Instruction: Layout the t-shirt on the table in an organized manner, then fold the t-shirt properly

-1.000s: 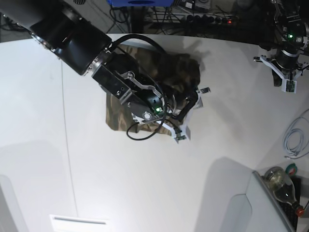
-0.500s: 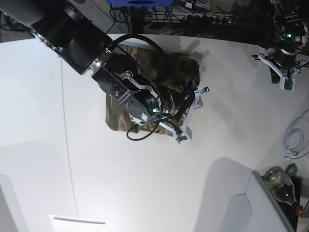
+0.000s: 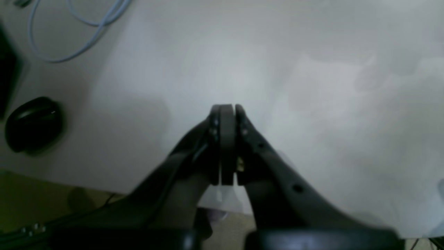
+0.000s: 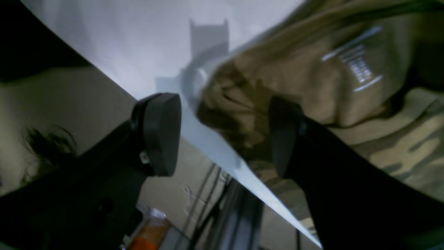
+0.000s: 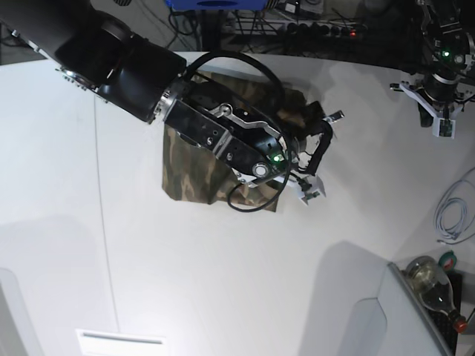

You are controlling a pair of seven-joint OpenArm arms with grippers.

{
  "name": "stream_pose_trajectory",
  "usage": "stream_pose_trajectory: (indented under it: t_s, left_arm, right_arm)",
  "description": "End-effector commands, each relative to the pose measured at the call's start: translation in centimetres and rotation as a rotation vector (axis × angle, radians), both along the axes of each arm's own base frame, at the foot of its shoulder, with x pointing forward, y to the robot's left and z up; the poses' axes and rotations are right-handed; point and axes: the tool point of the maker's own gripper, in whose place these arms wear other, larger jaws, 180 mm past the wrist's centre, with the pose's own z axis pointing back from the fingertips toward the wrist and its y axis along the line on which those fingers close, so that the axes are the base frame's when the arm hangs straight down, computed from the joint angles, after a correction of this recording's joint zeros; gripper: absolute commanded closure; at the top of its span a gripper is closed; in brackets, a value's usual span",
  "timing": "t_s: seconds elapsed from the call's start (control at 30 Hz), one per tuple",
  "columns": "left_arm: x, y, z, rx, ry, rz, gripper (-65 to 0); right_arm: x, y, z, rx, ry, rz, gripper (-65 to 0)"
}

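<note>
The camouflage t-shirt (image 5: pixel 191 172) lies bunched on the white table (image 5: pixel 223 282), mostly under my right arm. My right gripper (image 5: pixel 323 152) stands open at the shirt's right edge. In the right wrist view its two black pads (image 4: pixel 161 133) are wide apart, and a crumpled fold of the t-shirt (image 4: pixel 392 139) with a printed neck label (image 4: pixel 357 66) reaches into the gap of the gripper (image 4: pixel 222 118). My left gripper (image 5: pixel 440 100) hovers at the table's far right corner, away from the shirt. The left wrist view shows this gripper (image 3: pixel 227 111) shut on nothing above the bare table (image 3: pixel 312 69).
A light blue cable (image 5: pixel 454 211) lies coiled at the right edge, also seen as the cable (image 3: pixel 79 31) beside a black round object (image 3: pixel 33 125). A glass bottle (image 5: pixel 433 285) lies at the lower right. A white box (image 5: pixel 122 341) sits at the front edge.
My right arm has swung to the right, carrying its gripper from the shirt's lower edge to its right edge, with the jaws a little wider. The left gripper has barely shifted.
</note>
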Motion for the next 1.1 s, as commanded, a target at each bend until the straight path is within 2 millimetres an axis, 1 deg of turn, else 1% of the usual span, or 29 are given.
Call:
stream_pose_trajectory:
  t_s: [0.0, 0.03, 0.1, 0.13, 0.17, 0.23, 0.27, 0.3, 0.33, 0.37, 0.43, 0.47, 0.57, 0.63, 0.67, 0.73, 0.8, 0.87, 0.93, 1.0, 1.07]
  left_arm:
    - [0.3, 0.6, 0.7, 0.019, -0.021, -0.004, 0.0]
    - [0.2, 0.7, 0.6, 0.017, -0.018, -0.002, 0.0]
    - [0.0, 0.8, 0.2, 0.014, -0.009, 0.004, 0.0]
    - [-0.2, 0.9, 0.1, 0.012, -0.004, 0.006, 0.0]
    - [-0.3, 1.0, -0.1, 0.010, -0.001, 0.010, 0.0]
    - [-0.4, 1.3, -0.1, 0.017, 0.005, 0.010, 0.0]
    - [-0.6, 1.8, 0.0, 0.022, 0.004, 0.021, 0.0]
    - [-0.7, 2.4, 0.3, 0.030, -0.001, 0.037, 0.0]
    - [-1.0, 3.0, 0.6, 0.036, -0.007, 0.057, 0.0]
    - [-1.1, 3.5, 1.0, 0.042, -0.016, 0.071, 0.0]
    - [-1.3, 4.2, 1.3, 0.051, -0.022, 0.090, 0.0]
    - [-1.4, 4.4, 1.4, 0.054, -0.023, 0.095, 0.0]
    - [-1.4, 4.5, 1.5, 0.056, -0.024, 0.096, 0.0]
    - [-1.2, 4.3, 1.6, 0.056, -0.028, 0.090, 0.0]
    - [-0.9, 4.2, 1.6, 0.054, -0.033, 0.087, 0.0]
    - [-0.8, 4.2, 1.6, 0.051, -0.035, 0.089, 0.0]
    - [-0.8, 4.2, 1.5, 0.049, -0.034, 0.091, 0.0]
    - [-0.8, 4.1, 1.5, 0.049, -0.033, 0.090, 0.0]
    - [-0.8, 4.1, 1.5, 0.049, -0.033, 0.090, 0.0]
    - [-0.8, 4.1, 1.5, 0.049, -0.033, 0.090, 0.0]
    - [-0.8, 4.1, 1.5, 0.049, -0.033, 0.090, 0.0]
  right_arm:
    - [0.6, 1.1, 2.4, 0.068, -0.038, 0.006, -37.2]
    - [0.4, 1.0, 3.1, 0.090, -0.050, 0.011, -37.4]
    - [0.2, 0.7, 5.1, 0.157, -0.066, -0.005, -37.4]
    - [-0.2, 0.3, 5.6, 0.174, -0.051, -0.017, -37.1]
    - [0.1, -0.3, 6.4, 0.203, -0.037, -0.059, -36.9]
    - [1.4, -2.6, 7.5, 0.251, -0.018, -0.205, -36.6]
    - [2.1, -3.8, 7.9, 0.270, -0.016, -0.275, -35.4]
    - [2.8, -5.2, 8.4, 0.287, -0.023, -0.337, -31.7]
    - [3.4, -6.5, 8.7, 0.296, -0.035, -0.380, -25.2]
    - [3.9, -7.7, 8.8, 0.302, -0.043, -0.419, -17.4]
    - [5.0, -9.3, 8.5, 0.301, -0.062, -0.483, -3.5]
    - [5.8, -10.1, 7.9, 0.288, -0.073, -0.514, 0.0]
    - [7.4, -11.4, 5.0, 0.230, -0.102, -0.549, -1.4]
    - [8.5, -11.7, 3.2, 0.199, -0.124, -0.525, -1.4]
    - [8.8, -12.0, 1.9, 0.177, -0.124, -0.521, -1.4]
    - [9.9, -12.3, 0.4, 0.153, -0.138, -0.519, -1.4]
    - [10.4, -11.6, -0.2, 0.157, -0.140, -0.513, -1.4]
    - [11.1, -10.7, -0.1, 0.166, -0.141, -0.504, -1.4]
    - [11.1, -9.0, -0.3, 0.187, -0.120, -0.491, -1.4]
    - [12.0, -7.8, 0.2, 0.216, -0.146, -0.489, -1.4]
    - [12.6, -7.2, 0.4, 0.241, -0.185, -0.491, -1.4]
